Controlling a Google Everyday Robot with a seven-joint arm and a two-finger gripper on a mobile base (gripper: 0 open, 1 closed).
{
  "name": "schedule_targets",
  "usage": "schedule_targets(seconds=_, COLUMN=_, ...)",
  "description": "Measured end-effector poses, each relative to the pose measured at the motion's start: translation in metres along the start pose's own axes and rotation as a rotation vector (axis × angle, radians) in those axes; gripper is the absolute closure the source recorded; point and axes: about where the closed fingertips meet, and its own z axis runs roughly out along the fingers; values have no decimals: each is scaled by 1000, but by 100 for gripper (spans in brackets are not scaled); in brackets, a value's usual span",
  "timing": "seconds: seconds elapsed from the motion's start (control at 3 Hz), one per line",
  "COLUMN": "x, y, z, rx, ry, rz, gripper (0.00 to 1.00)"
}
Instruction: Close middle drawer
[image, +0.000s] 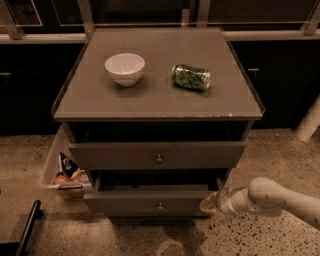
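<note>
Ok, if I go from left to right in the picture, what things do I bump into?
Bin of snacks → white bowl → green can → gripper, low down at the right end of the middle drawer.

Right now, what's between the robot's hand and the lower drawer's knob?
In the camera view, only bare front panel of the middle drawer lies between its knob and the gripper at its right end.
</note>
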Motion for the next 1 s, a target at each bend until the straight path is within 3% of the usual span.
schedule_targets(seconds=0.33, x=0, y=-1, z=-1, rx=3, ry=-1, rz=-1, gripper=86)
schedule_targets(seconds=1.0, x=0, y=-1, z=-1, rx=3, ry=-1, rz=-1, gripper=39)
